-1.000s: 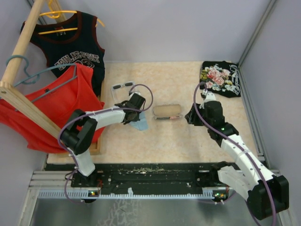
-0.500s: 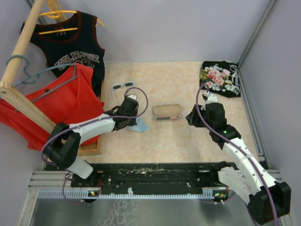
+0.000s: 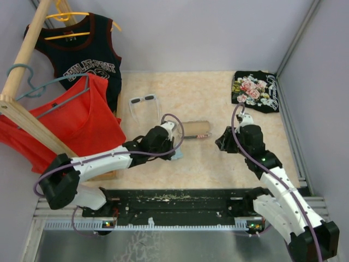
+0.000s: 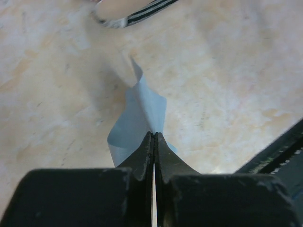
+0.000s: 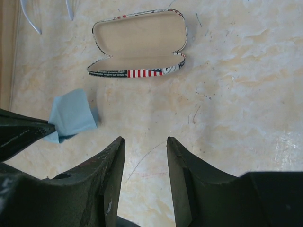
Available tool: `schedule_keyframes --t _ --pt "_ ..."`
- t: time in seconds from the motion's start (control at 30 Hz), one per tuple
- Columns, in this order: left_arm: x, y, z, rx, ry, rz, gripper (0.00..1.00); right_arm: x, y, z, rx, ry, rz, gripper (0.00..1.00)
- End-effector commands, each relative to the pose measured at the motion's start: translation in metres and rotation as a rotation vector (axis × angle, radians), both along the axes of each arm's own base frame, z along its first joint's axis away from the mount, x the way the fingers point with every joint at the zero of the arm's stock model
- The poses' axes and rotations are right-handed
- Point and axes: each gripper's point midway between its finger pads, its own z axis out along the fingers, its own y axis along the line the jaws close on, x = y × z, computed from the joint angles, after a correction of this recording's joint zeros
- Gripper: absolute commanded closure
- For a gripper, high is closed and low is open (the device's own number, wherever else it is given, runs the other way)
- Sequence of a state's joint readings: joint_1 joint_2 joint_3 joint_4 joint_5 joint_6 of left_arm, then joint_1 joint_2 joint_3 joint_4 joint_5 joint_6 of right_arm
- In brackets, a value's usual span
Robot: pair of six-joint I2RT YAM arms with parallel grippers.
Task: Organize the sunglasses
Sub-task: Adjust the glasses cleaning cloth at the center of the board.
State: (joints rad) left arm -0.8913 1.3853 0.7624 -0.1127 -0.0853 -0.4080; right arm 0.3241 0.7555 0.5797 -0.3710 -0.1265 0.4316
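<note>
Left gripper [image 4: 154, 137], toward the near edge of the table [image 3: 218, 164], just left of centre: jaws pressed together on one corner of the light-blue cloth [image 4: 139, 113], which trails crumpled off the fingertips. Right gripper [image 5: 144, 142], right of centre: jaws moderately parted, nothing between them, pointed toward the case [image 5: 137, 73]. The case lies mid-table, lid open, beige lining up, nothing inside. Sunglasses [image 3: 143, 100] rest beyond it toward the far-left corner, just beside the hanging red shirt [image 3: 82, 120], well apart from both grippers. Judgement: the cloth is the step in hand. Hold the pinch firm, carry low, and lay it flat without nudging the case.
</note>
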Motion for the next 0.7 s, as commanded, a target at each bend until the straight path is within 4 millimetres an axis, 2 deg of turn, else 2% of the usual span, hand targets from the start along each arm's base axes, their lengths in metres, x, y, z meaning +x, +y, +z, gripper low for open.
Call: schedule_keyframes --t 0.0,0.1,0.23,0.3,0.43,0.5,0.67 --pt "-0.008 -0.049 0.072 -0.175 -0.099 -0.103 1.0 -0.003 0.0 0.006 0.029 -0.02 -0.005 0.59" --pt "-0.017 -0.056 0.084 -0.199 -0.093 -0.122 1.0 -0.006 -0.001 0.007 0.031 -0.02 -0.01 0.59" --pt "-0.033 -0.051 0.08 -0.217 -0.04 -0.132 1.0 -0.01 -0.002 0.006 0.027 -0.012 -0.011 0.59" --pt "-0.038 -0.045 0.067 -0.201 -0.037 -0.13 1.0 -0.011 -0.004 0.004 0.021 -0.007 -0.015 0.59" --pt "-0.032 -0.022 0.019 -0.081 -0.048 -0.072 1.0 -0.013 -0.003 0.0 0.027 0.003 -0.012 0.59" --pt "-0.028 -0.015 0.003 -0.04 -0.06 -0.056 1.0 -0.014 -0.001 -0.001 0.034 0.008 -0.002 0.59" --pt "-0.021 -0.003 -0.021 0.052 -0.069 -0.022 1.0 -0.014 -0.001 0.0 0.035 0.008 -0.002 0.59"
